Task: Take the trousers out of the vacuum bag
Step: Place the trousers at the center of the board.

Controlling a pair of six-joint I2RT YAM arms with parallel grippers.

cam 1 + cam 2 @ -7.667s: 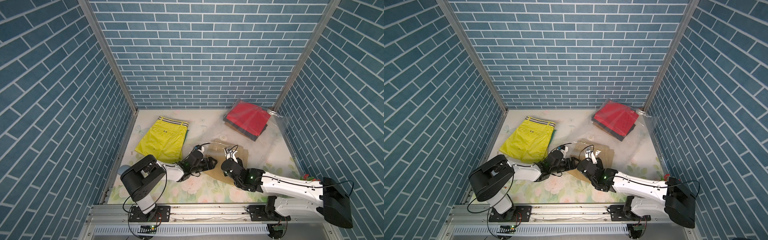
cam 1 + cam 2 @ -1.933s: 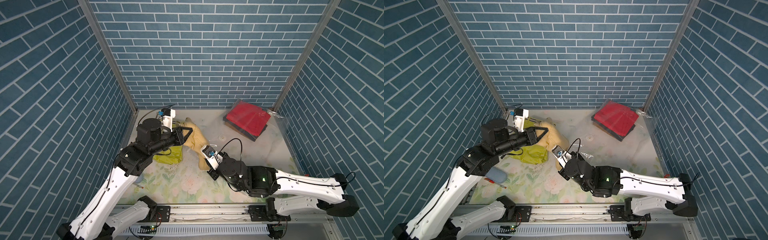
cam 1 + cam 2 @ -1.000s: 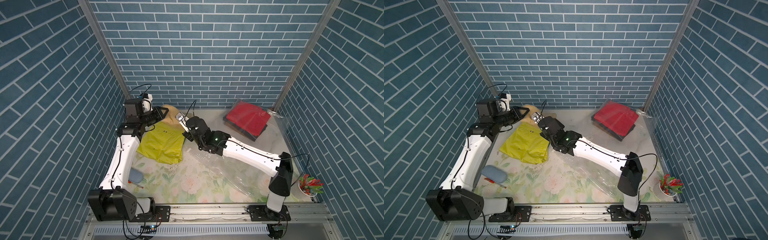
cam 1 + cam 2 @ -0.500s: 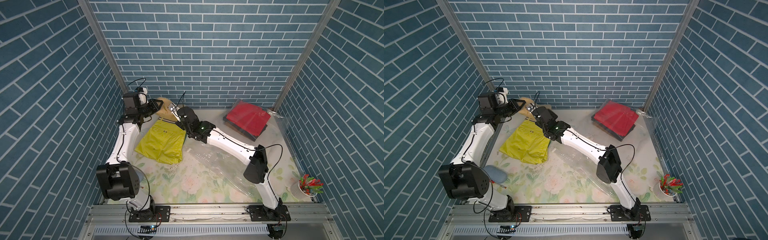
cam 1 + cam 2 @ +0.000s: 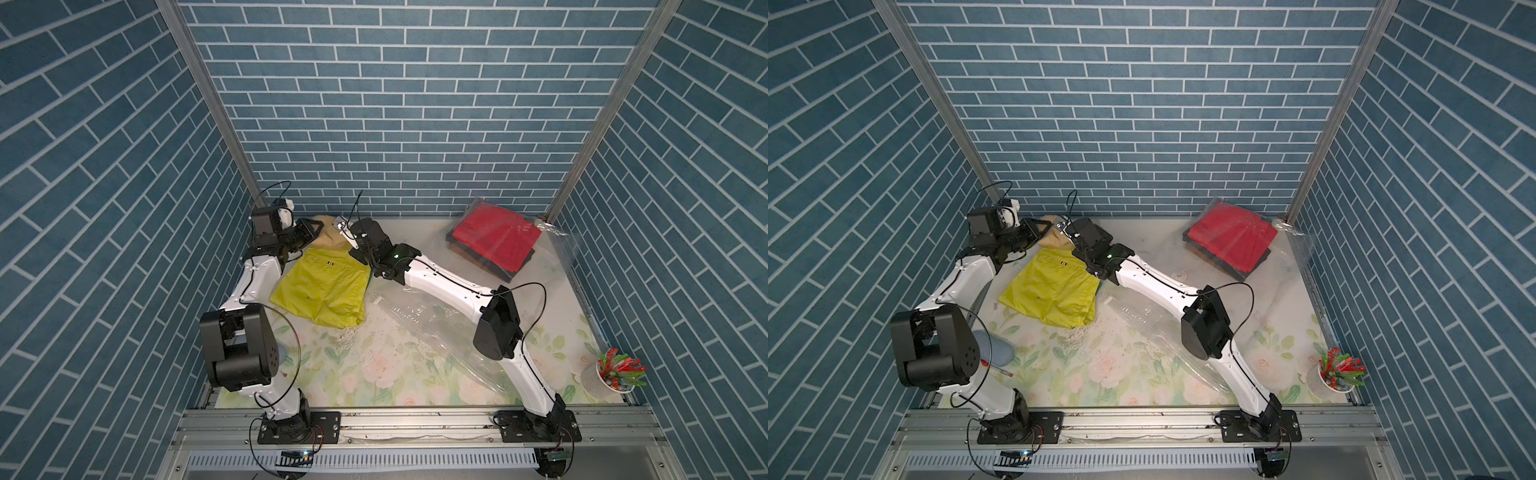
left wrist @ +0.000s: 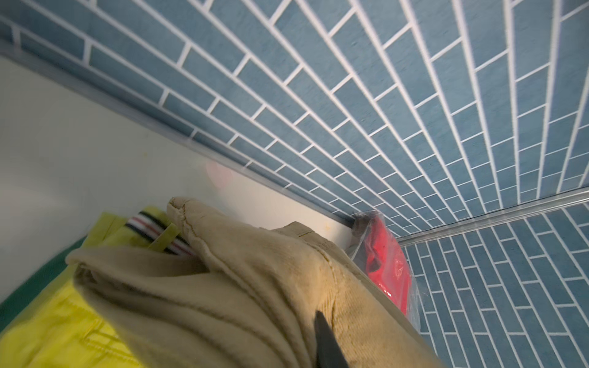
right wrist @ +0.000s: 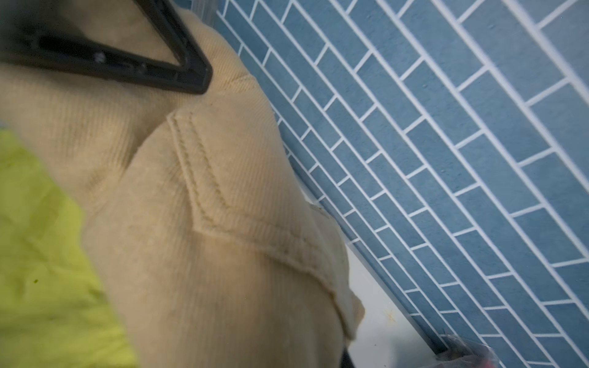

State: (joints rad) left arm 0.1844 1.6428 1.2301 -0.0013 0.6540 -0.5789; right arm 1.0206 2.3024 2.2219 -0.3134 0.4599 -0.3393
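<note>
Beige trousers [image 5: 329, 236] hang bunched at the table's far left, over the waistband of the yellow trousers [image 5: 322, 291]. My left gripper [image 5: 314, 227] and right gripper [image 5: 347, 229] are both shut on the beige cloth from opposite sides. In the left wrist view a dark fingertip [image 6: 325, 344] presses into the beige trousers [image 6: 255, 286]. The right wrist view is filled by that cloth [image 7: 207, 239], which hides my right jaws. The transparent vacuum bag [image 5: 436, 332] lies crumpled mid-table. Red trousers [image 5: 494, 243] on a dark pair lie wrapped in clear plastic at the back right.
A green pair [image 6: 32, 280] shows under the yellow trousers. A cup of red and green clips [image 5: 615, 374] stands front right. A grey-blue pad [image 5: 994, 347] and a red-tipped tool [image 5: 996, 368] lie by the left arm's base. Walls enclose three sides.
Over the last second both arms have carried the beige trousers a little farther to the left. Both grips are unchanged. Before that they lifted it from the table's front.
</note>
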